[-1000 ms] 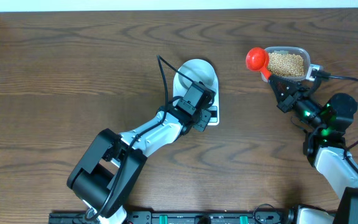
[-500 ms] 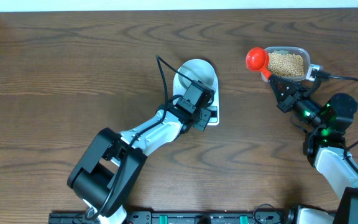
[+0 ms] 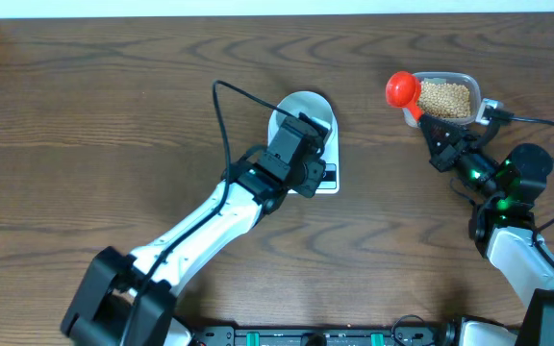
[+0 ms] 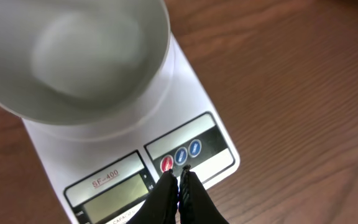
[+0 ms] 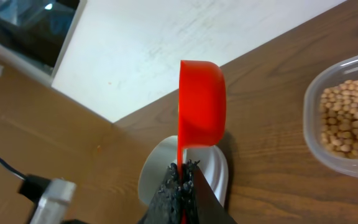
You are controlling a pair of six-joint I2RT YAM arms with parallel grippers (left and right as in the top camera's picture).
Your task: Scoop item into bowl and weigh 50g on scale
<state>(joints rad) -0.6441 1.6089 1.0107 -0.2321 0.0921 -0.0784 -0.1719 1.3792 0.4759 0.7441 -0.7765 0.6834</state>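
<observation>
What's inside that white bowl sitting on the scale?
Nothing that shows: the left wrist view has the bowl's pale inside bare, no beans. Its top-left part is cut off there, and overhead the left arm covers its near side. The beans sit in the clear tub.

From overhead the left arm [image 3: 229, 207] covers most of the scale [image 3: 330, 180] and the near side of the bowl [image 3: 308, 104]. In the left wrist view the display [image 4: 114, 200] at the bottom edge shows no readable figures. The scoop [image 5: 201, 102] shows side-on, its inside hidden; the right edge cuts the tub [image 5: 347, 118].
</observation>
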